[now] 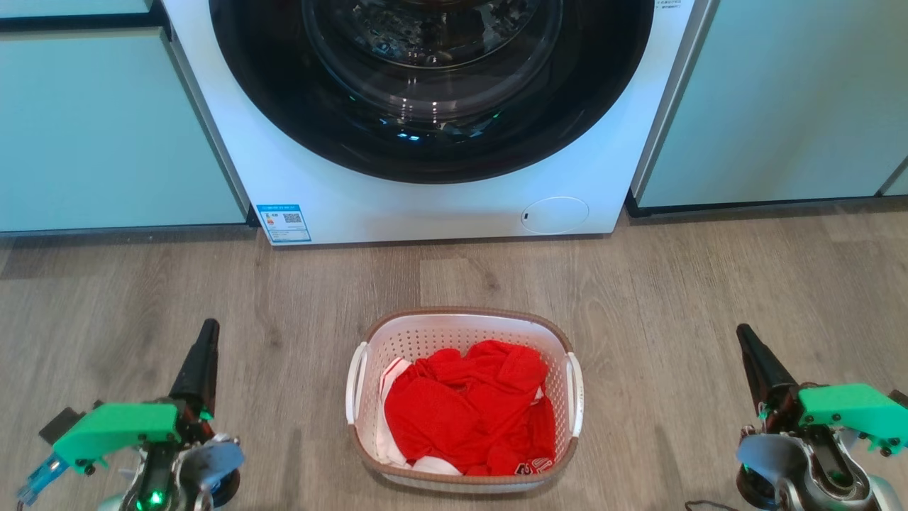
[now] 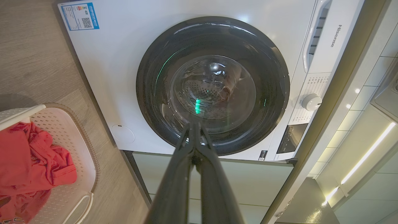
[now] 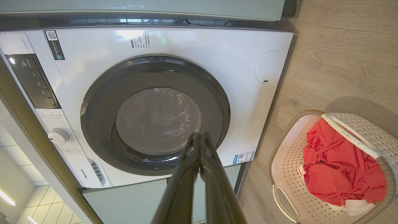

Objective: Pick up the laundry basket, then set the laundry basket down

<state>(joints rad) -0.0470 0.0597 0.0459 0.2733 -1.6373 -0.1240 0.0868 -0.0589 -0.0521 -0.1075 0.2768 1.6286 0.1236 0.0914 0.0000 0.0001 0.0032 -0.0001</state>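
The laundry basket (image 1: pixel 464 333) stands on the wooden floor in front of the washing machine, white with perforated walls, a brown rim and two side handles. Red and white clothing (image 1: pixel 472 415) lies inside it. My left gripper (image 1: pixel 209 328) hangs at the lower left, well clear of the basket, its fingers shut together with nothing between them. My right gripper (image 1: pixel 743 332) hangs at the lower right, equally far off, also shut and empty. The left wrist view has the basket (image 2: pixel 84 174) at its left edge; the right wrist view has the basket (image 3: pixel 287 161) at its lower right.
A white front-loading washing machine (image 1: pixel 440 206) with a dark round door stands straight ahead, flanked by pale green cabinet fronts (image 1: pixel 106 135). Bare wooden floor (image 1: pixel 284 298) lies between the basket and each gripper.
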